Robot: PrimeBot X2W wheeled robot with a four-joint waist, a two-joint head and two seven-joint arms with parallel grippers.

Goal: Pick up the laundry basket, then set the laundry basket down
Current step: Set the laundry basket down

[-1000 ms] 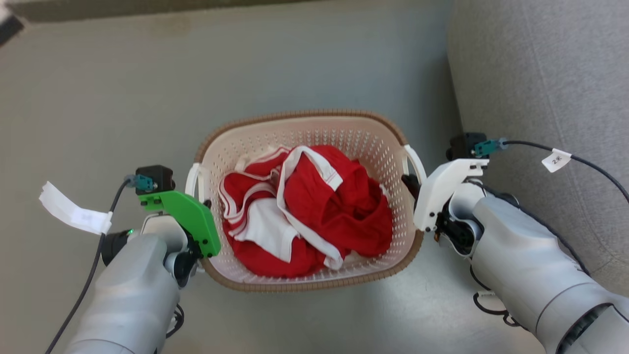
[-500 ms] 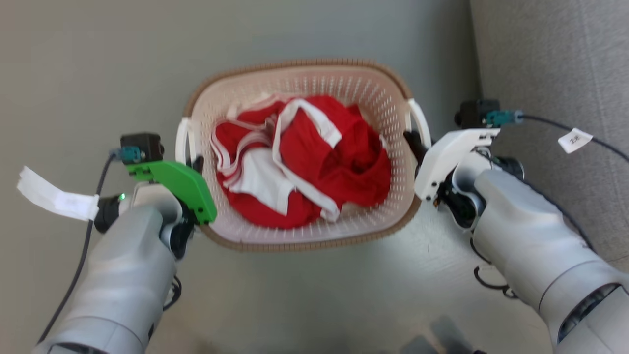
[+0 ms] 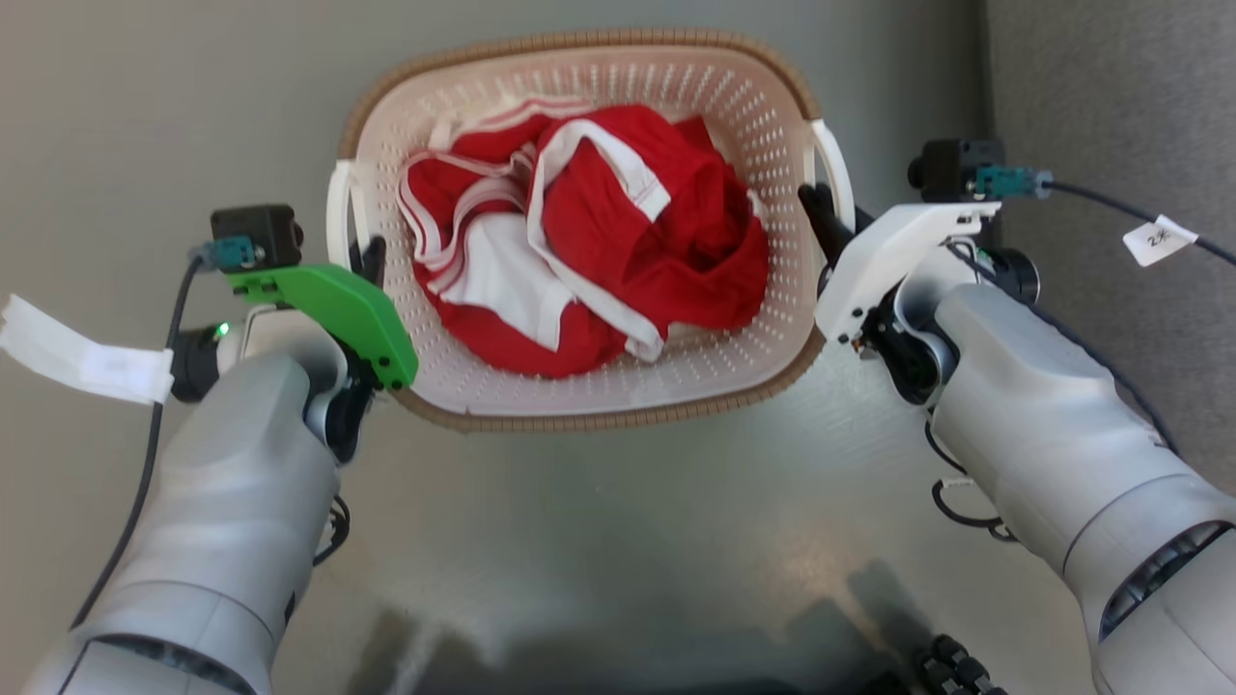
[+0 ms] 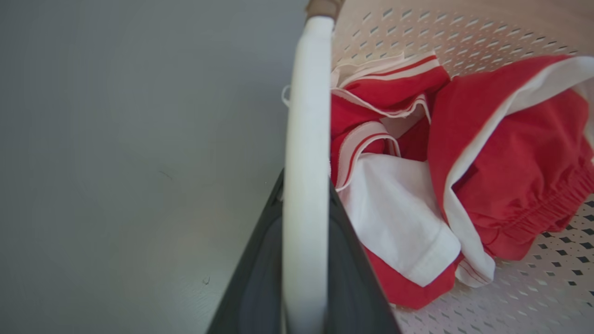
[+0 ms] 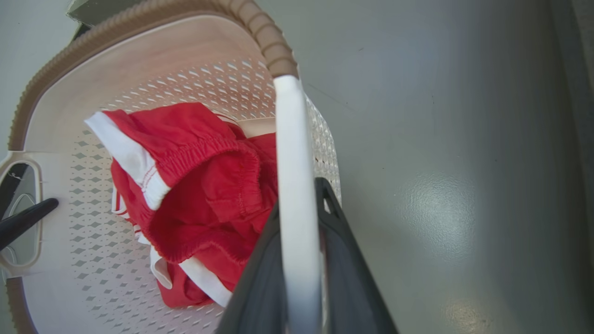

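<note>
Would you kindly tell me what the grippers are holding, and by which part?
The basket, by its two white side handles: left gripper shut on the left handle, right gripper on the right handle.

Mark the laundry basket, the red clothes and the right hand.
laundry basket [image 3: 589, 39]: head view, brown rim at the far side.
red clothes [image 3: 666, 222]: head view, red fabric in the middle of the heap.
right hand [image 3: 821, 214]: head view, between its dark fingertips, at the basket's side.
</note>
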